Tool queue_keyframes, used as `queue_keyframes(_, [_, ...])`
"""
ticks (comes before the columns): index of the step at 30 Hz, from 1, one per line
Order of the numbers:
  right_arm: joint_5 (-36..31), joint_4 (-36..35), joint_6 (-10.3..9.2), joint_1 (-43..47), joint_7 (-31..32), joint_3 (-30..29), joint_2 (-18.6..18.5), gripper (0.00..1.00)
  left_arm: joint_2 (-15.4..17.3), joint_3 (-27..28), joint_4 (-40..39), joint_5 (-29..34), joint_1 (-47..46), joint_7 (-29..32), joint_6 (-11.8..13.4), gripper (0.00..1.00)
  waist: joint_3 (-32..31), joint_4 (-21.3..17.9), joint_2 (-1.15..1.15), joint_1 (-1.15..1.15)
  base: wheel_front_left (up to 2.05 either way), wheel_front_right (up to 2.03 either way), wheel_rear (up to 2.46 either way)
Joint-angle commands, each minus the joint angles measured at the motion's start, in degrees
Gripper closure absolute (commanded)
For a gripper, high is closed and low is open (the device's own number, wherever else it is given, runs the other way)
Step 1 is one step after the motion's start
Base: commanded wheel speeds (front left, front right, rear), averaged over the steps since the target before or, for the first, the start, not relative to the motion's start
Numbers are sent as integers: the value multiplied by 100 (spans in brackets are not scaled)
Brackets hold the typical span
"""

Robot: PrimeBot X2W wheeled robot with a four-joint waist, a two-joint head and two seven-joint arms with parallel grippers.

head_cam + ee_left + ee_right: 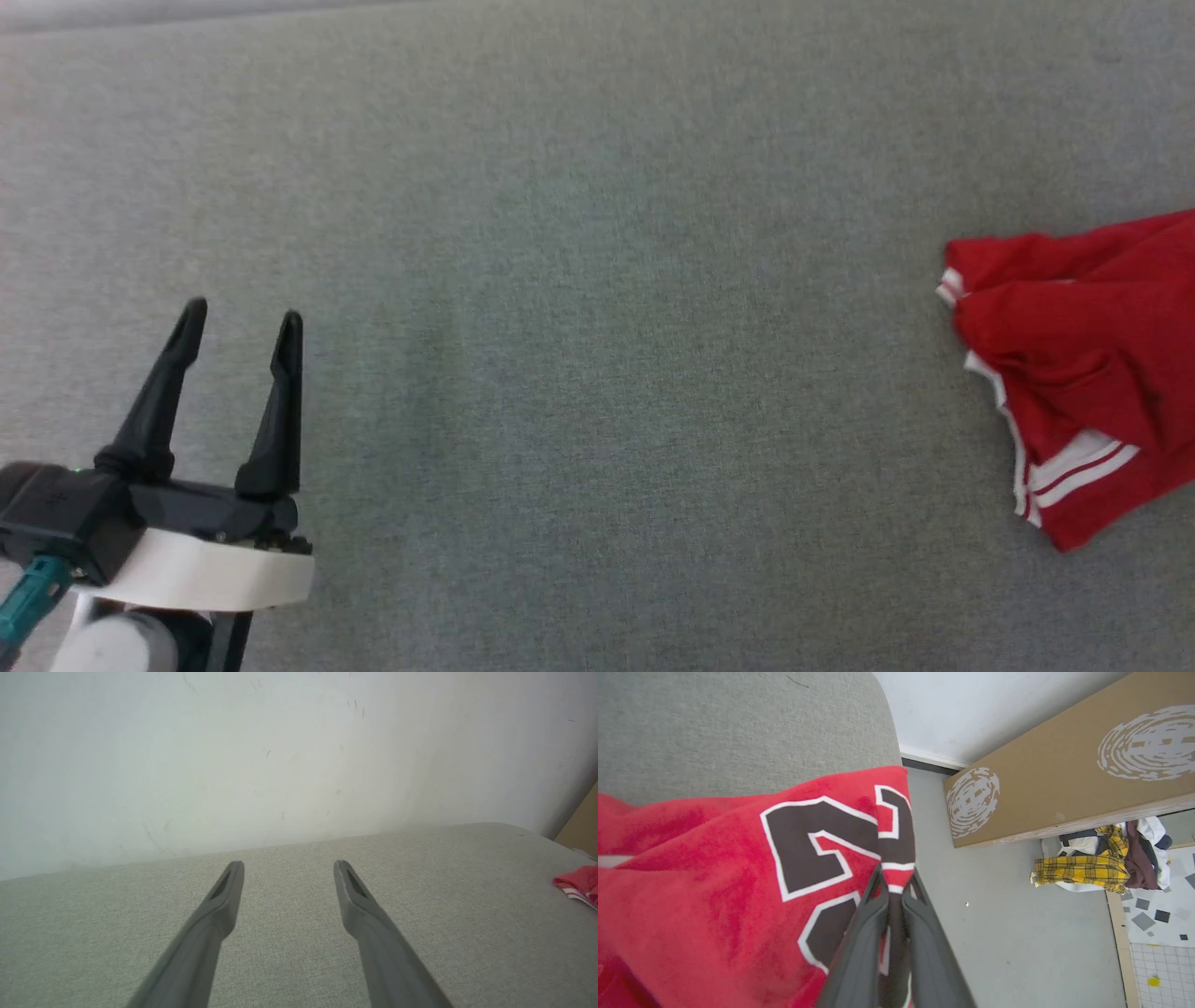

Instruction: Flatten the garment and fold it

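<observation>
The garment [1083, 373], red with white striped trim, lies bunched at the right edge of the grey table in the head view; its corner [579, 884] shows far right in the left wrist view. Close up, the garment [714, 896] shows black-and-white lettering, and my right gripper [894, 882] is shut on a fold of it near the table's edge. My left gripper [243, 322] hovers open at the lower left, far from the cloth, with nothing between its fingers [224, 896].
The grey fabric table [597, 280] runs to a white wall [233, 765] at the back. Beyond the table's right edge stand a long cardboard box [1064, 774] on the floor and a pile of clothes [1101, 868] with a yellow plaid piece.
</observation>
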Motion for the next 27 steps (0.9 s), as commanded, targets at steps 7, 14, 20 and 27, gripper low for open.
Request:
queue_keyframes(7, [-354,147,-5,-85,-111,-465,249,100,48,82,-139,184,-481,-233,-166,0,789,-132,0,-2,0,0,0])
queue_keyframes(14, [-624,279,-5,-25,-136,-805,630,0,-396,360,-170,68,-592,-347,-278,0,774,-83,0,-2,0,0,0])
queue_keyframes(20, [-735,229,-5,-8,-267,-870,701,0,-918,818,-172,28,-534,-352,-626,0,542,-47,0,-2,0,0,0])
queue_keyframes(27, [-554,177,-5,146,-680,-780,852,0,-1448,1041,368,-82,-208,-352,-706,0,-124,74,0,-2,0,0,0])
